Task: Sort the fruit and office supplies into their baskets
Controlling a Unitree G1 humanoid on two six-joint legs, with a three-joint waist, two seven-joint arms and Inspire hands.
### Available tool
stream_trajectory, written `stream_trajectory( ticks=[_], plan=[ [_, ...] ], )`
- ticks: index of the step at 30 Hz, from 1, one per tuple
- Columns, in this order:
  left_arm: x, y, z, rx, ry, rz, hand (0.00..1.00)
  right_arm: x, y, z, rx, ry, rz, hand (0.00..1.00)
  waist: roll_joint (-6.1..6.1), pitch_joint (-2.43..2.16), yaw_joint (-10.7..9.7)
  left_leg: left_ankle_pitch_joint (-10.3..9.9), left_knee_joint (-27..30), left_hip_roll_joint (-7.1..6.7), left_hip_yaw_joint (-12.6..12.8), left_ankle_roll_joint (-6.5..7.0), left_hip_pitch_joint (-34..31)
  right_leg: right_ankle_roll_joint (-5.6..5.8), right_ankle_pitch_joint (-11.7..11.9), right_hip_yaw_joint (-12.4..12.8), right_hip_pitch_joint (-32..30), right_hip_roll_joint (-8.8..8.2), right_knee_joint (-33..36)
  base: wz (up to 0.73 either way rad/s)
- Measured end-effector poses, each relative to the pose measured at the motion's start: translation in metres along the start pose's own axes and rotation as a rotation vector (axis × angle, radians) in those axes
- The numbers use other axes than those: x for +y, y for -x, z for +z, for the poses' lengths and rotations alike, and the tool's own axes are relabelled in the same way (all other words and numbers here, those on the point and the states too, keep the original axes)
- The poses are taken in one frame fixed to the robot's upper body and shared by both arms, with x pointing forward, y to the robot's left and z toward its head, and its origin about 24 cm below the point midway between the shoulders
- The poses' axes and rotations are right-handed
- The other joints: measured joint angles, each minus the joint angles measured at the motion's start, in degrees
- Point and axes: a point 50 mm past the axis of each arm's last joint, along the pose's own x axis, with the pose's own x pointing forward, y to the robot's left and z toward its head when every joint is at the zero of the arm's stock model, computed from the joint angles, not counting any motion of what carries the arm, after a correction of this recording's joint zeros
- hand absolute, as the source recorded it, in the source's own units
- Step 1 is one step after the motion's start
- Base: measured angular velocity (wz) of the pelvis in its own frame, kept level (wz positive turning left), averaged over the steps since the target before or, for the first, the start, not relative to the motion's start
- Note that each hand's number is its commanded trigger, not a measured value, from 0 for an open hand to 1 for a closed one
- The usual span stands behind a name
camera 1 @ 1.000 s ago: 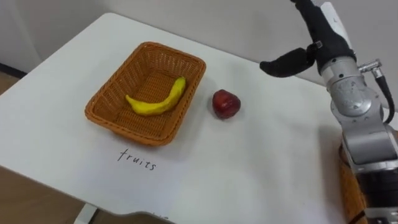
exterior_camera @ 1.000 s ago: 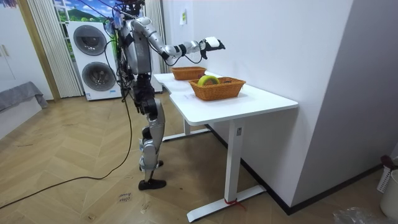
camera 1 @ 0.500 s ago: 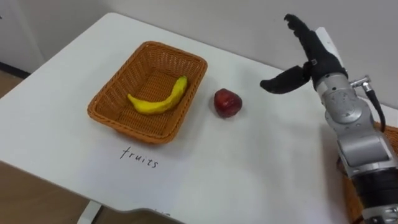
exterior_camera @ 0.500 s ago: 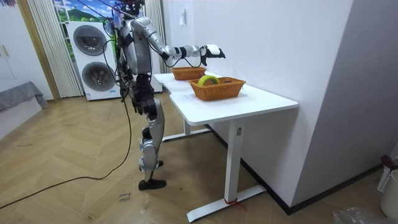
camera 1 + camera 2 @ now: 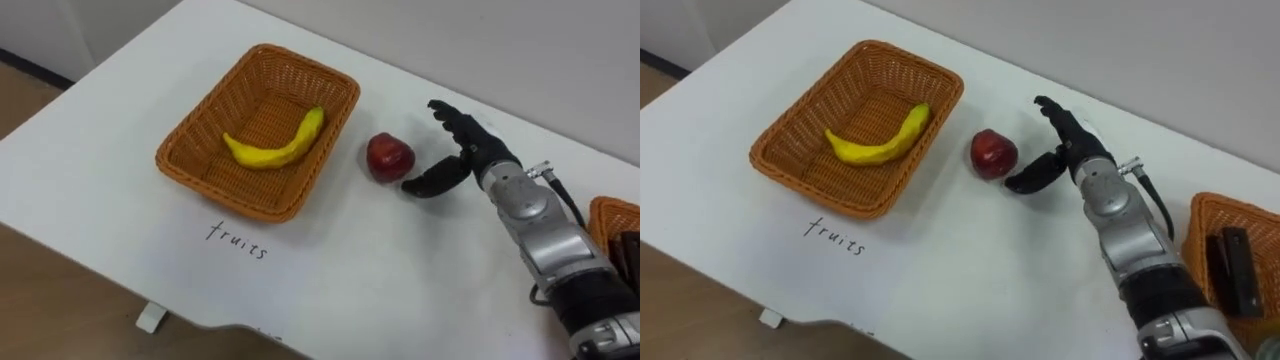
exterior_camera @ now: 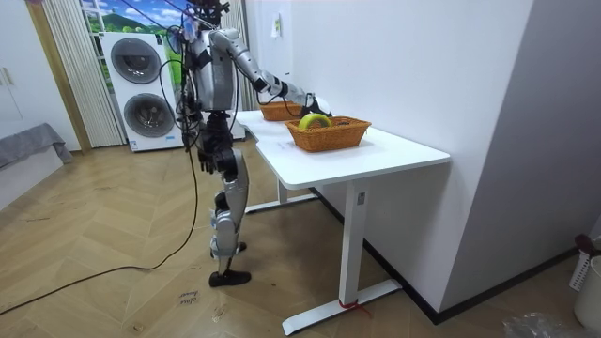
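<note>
Silver-grey jointed forearm, black-fingered right hand [image 5: 468, 158]

A white tabletop [image 6: 376, 155] on white legs stands against a plain white wall [image 6: 423, 66]. The floor [image 6: 113, 300] is herringbone wood. Two stacked washing machines [image 6: 141, 89] stand beside pale curtains [image 6: 66, 66].

A room in a home, with a laundry corner.
In the room view, two stacked washers [image 6: 141, 89] stand left of the white surface [image 6: 394, 155], under a landscape picture [image 6: 127, 17]. A pleated curtain [image 6: 66, 75] hangs further left of the surface, and herringbone wood floor [image 6: 113, 291] runs beneath it.
</note>
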Motion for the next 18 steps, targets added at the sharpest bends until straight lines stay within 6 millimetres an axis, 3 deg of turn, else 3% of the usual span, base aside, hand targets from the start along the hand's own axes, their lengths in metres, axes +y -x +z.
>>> stream_trajectory(
  ticks=[7,18],
  plan=[
    [0.001,-0.002,0.008,-0.016,0.010,-0.001,0.00,-0.009,-0.006,0.010,-0.015,0.013,-0.023,0.00,0.11,0.13,-0.2,0.0,0.4,0.07,0.0,-0.02,-1.9,-0.21,0.1,-0.5,-1.6,0.10,0.0,0.00],
    [0.000,-0.002,0.016,-0.044,-0.013,-0.006,0.00,-0.014,-0.007,0.007,-0.004,0.034,-0.039,0.00,0.17,0.17,-0.1,0.0,0.7,0.15,0.3,-0.03,-2.8,-0.52,0.3,-0.7,-2.5,0.13,0.1,0.00]
  ],
)
